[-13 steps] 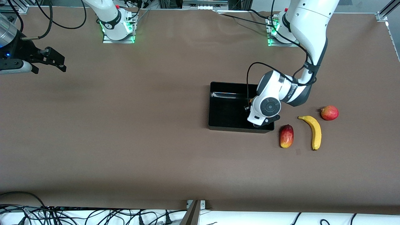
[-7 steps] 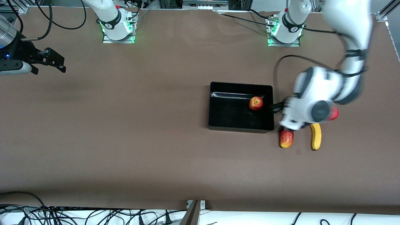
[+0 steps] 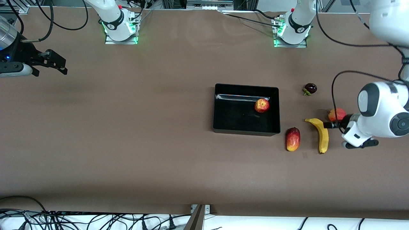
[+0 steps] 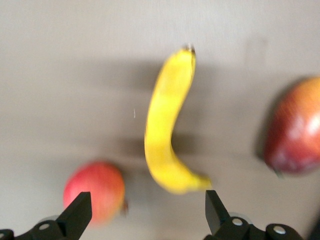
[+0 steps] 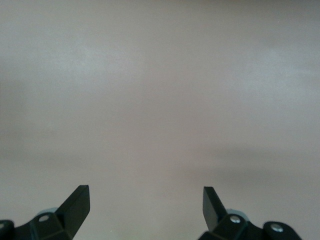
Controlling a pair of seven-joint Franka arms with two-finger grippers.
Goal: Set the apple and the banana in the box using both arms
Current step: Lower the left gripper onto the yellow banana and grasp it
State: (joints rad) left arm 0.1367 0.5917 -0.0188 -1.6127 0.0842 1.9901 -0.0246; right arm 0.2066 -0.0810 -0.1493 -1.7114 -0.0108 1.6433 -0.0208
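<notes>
Brown tabletop [image 3: 143, 134]: apple [image 3: 262, 105] sits in the black box [image 3: 220, 129], so the left tool [image 4: 145, 220] hangs wide open over the banana [image 3: 322, 135], while the right tool [image 5: 145, 215] waits open at its end.

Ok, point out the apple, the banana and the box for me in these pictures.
apple [image 3: 261, 105]: front view, middle of the fruit, lying in the box.
banana [image 3: 322, 135]: front view, middle of its curved body, on the table.
box [image 3: 246, 130]: front view, the wall nearest the camera.
</notes>
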